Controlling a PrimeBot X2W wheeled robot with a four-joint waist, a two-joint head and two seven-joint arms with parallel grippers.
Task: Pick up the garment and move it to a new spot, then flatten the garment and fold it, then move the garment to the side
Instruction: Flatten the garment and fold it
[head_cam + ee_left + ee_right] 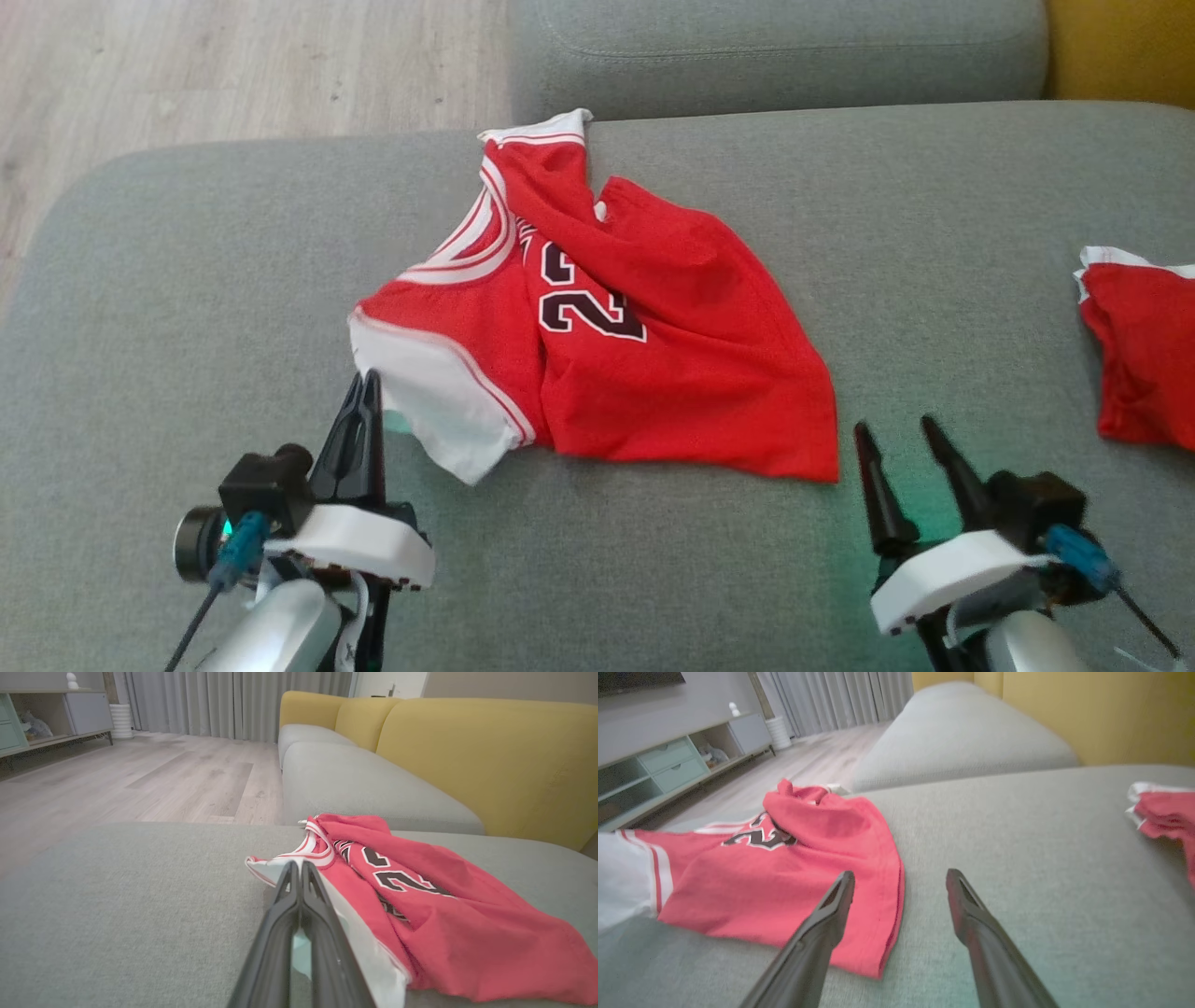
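Note:
The garment (653,364) is a red jersey with white trim and dark numbers, lying crumpled in the middle of the grey sofa cushion (187,280). My left gripper (369,378) is shut, its tips pinching the white hem at the jersey's near left edge. In the left wrist view the closed fingers (299,863) lie over that white band of the garment (444,914). My right gripper (894,427) stands open just off the jersey's near right corner, touching nothing. The right wrist view shows its fingers (900,874) spread beside the red hem of the garment (775,882).
A second red and white cloth (1139,355) lies at the cushion's right edge, also seen in the right wrist view (1162,812). Another grey seat (775,47) and a yellow backrest (490,760) lie beyond. Wooden floor (233,65) is to the far left.

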